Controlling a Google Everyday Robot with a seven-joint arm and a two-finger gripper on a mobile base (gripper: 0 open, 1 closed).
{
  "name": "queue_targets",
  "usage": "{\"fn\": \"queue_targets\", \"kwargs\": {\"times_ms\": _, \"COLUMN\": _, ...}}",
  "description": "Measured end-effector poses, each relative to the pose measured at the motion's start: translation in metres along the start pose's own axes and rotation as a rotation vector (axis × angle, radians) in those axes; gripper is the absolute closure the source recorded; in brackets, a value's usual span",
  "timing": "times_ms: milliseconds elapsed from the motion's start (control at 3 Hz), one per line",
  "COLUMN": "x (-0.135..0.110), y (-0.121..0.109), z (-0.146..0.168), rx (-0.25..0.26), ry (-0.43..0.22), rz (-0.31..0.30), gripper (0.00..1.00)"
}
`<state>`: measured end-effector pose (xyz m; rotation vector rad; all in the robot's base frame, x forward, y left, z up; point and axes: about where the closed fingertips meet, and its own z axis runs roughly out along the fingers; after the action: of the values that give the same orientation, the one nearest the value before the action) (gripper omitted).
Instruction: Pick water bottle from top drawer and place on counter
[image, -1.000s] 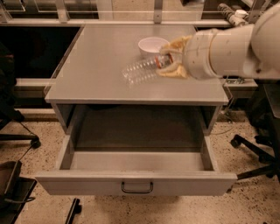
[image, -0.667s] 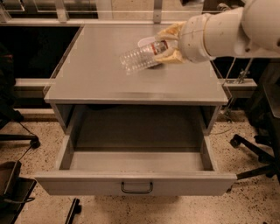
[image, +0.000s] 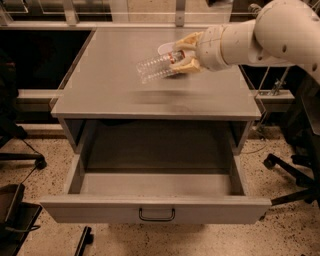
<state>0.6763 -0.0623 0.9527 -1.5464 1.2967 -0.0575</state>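
Right now my pincer (image: 181, 56) is clamped on the water bottle (image: 152, 69), its tan fingers (image: 187, 41) closed around the end with the label, one above and one below. I hold the bottle on its side, slightly tilted, with the clear ribbed body sticking out from my grip toward the left of the picture. It hangs over the rear half of the worktop (image: 105, 90) without touching it (a soft shadow lies on the grey surface just beneath). My arm (image: 250, 37) reaches in from the right of the picture. Just behind the pincer a white bowl (image: 166, 48) sits on the worktop, partly hidden by my fingers. Below, the top drawer (image: 100, 212) stands pulled out toward the camera, its dark loop handle (image: 156, 215) at the centre of the front panel.
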Motion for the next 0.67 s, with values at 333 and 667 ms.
{"fn": "queue_targets", "kwargs": {"times_ms": 333, "x": 0.0028, "y": 0.0022, "z": 0.0029, "rx": -0.005, "ry": -0.001, "rz": 0.005, "gripper": 0.81}}
{"fn": "queue_targets", "kwargs": {"times_ms": 667, "x": 0.0028, "y": 0.0022, "z": 0.0029, "rx": -0.005, "ry": -0.001, "rz": 0.005, "gripper": 0.58}}
